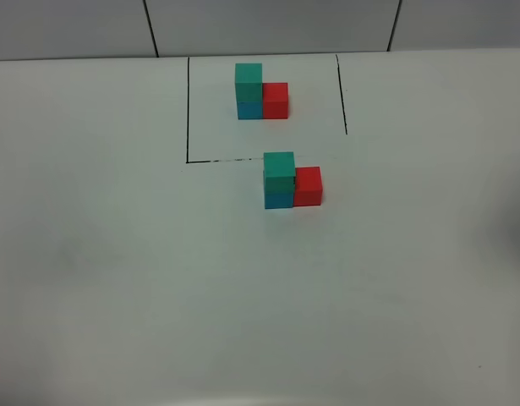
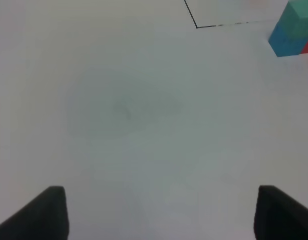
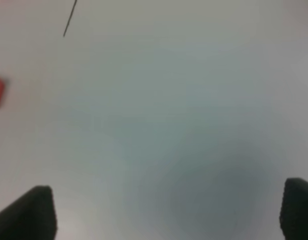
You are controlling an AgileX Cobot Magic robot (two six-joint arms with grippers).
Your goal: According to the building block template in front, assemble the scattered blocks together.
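Assembly looks finished, judged from layout. Loose blocks now joined near middle of tabletop [image 1: 116, 296]: green block [image 1: 279, 165] stacked on blue block [image 1: 278, 198], red block [image 1: 308, 186] touching blue one alongside, toward right edge. Same arrangement as template [image 1: 261, 91], which sits toward far edge inside drawn black outline [image 1: 188, 110]. Assembled cluster lies just outside outline's near line, close to break in that line, not inside frame.

Step in hand: pull-back after final placement, or a check of result. Nothing left scattered on visible tabletop.

Left gripper [image 2: 161, 210]: jaws spread wide, nothing between them, only bare tabletop beneath. Assembled cluster visible at edge of left wrist view, well apart from jaws. Right gripper [image 3: 166, 212]: jaws likewise wide, empty; sliver of red block at edge of right wrist view, well apart. Neither gripper clearly visible in overhead view; dark shape at right border, identity unclear.

Next move, as judgement: little called for beyond keeping both arms clear of cluster; any adjustment would need light touch, since green block on top could be knocked off. Slight offset between green and blue faces possible, too small to confirm.

Containers: none present. Black outline only a drawn frame; holds template alone.
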